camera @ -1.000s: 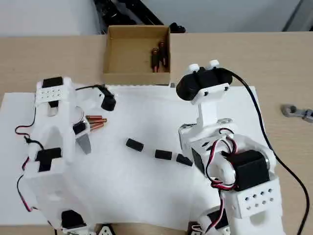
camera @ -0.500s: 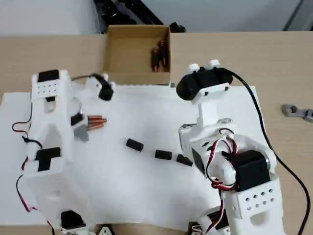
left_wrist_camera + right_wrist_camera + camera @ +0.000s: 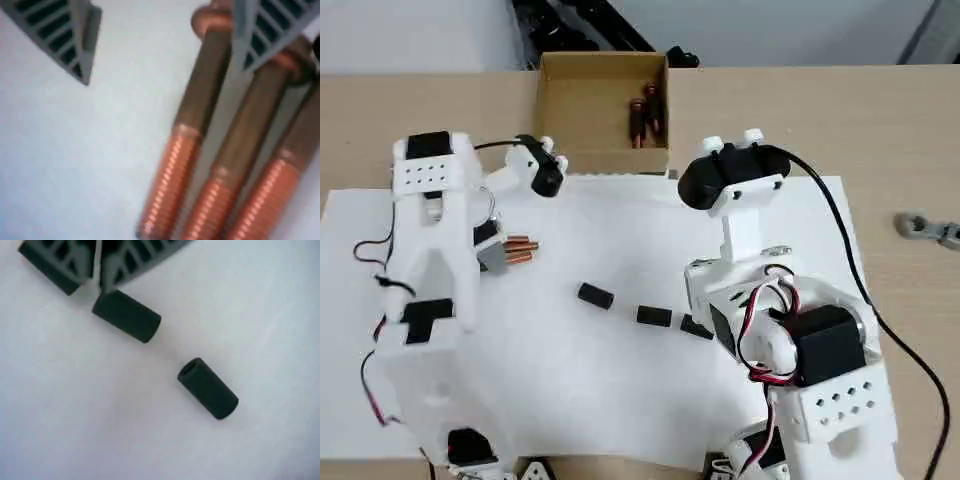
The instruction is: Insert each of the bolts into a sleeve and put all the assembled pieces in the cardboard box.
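**Wooden counter point(image 3: 880, 120), partly covered by a white paper sheet point(image 3: 620, 400), with both arms seen from above.**

Three bolts point(image 3: 518, 250) lie side by side and close together on the left part of the sheet, heads to the left and tips to the right. They are copper-coloured, smooth along the shank and finely threaded toward the tip.

Three sleeves point(image 3: 595, 296) — short, matt black, hollow cylinders — lie on their sides in a loose row near the middle of the sheet. They are apart from one another, and the rightmost is partly hidden under the right arm.

The cardboard box point(image 3: 580, 100) is brown, open-topped and low-walled, and stands at the far edge of the sheet. Assembled pieces point(image 3: 645, 110), copper with black sleeves, lie against its right wall; their number is hard to tell.

The left gripper point(image 3: 165, 70) is spread wide just above the bolts and grasps nothing. Its fingers point(image 3: 60, 35) are grey, ribbed and wedge-shaped. One is over bare paper beside the bolts and the other crosses their head ends.

The right gripper point(image 3: 90, 285) has dark ribbed fingers pressed together, with only a thin slit between them and nothing pinched. One sleeve lies on the sheet just beside its tips, and a second lies a little farther off.
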